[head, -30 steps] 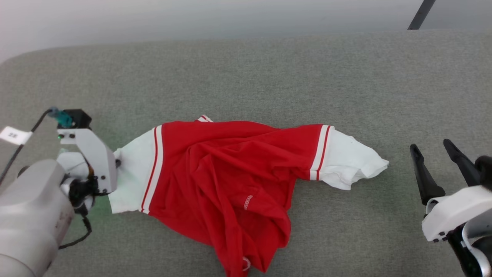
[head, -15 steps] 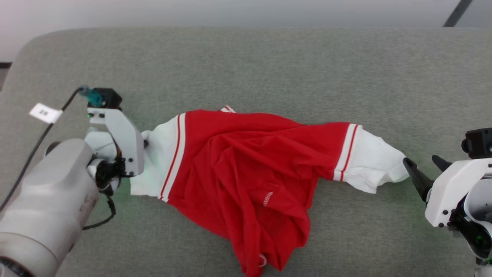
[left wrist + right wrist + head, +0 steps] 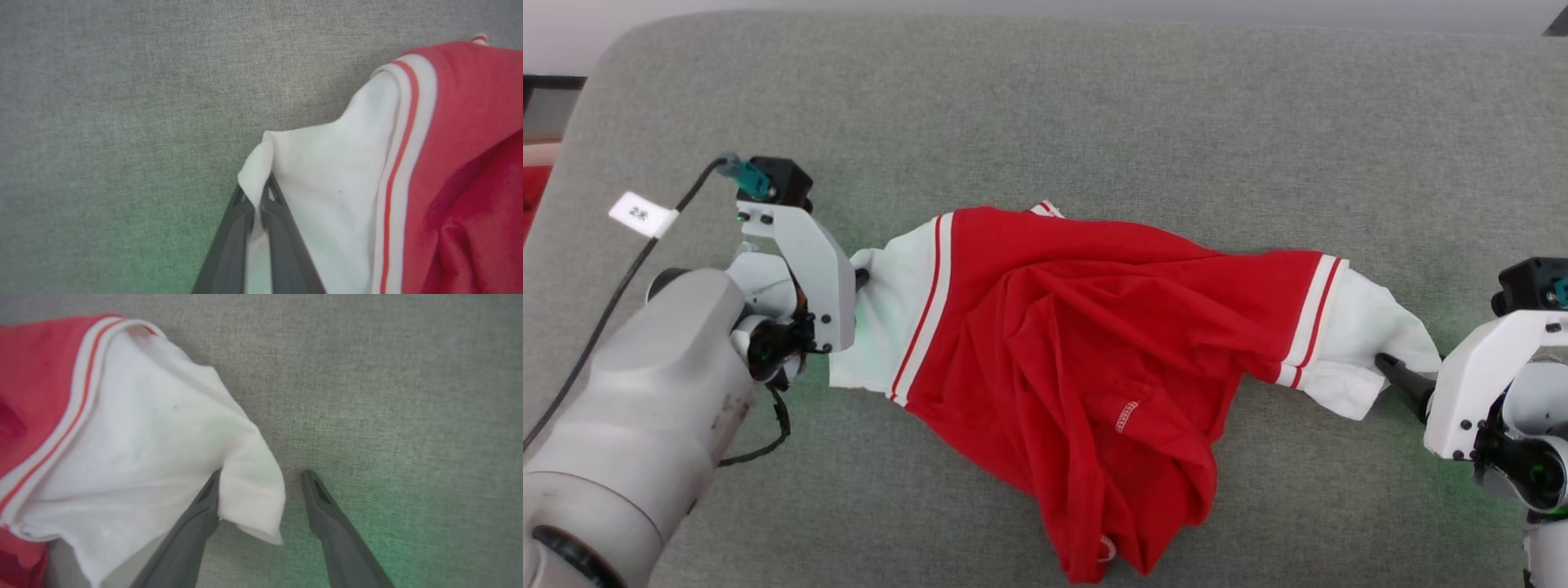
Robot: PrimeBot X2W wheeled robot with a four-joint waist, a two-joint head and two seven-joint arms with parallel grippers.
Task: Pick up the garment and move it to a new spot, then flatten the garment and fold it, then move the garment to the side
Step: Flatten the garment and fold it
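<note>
Grey cushion [image 3: 1094, 98], right pincer [image 3: 262, 473] now astride the garment [image 3: 1078, 343] sleeve, earlier well apart

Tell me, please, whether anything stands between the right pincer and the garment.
Nothing visible does: the right pincer is open, with one white sleeve tip of the garment lying between its fingers.

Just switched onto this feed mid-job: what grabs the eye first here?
The red jersey with white sleeves lies crumpled across the middle of the grey fabric surface. At its left end the left claw is shut on the sleeve's edge; at its right end the right claw stands open astride the other sleeve's corner, not yet closed.
</note>
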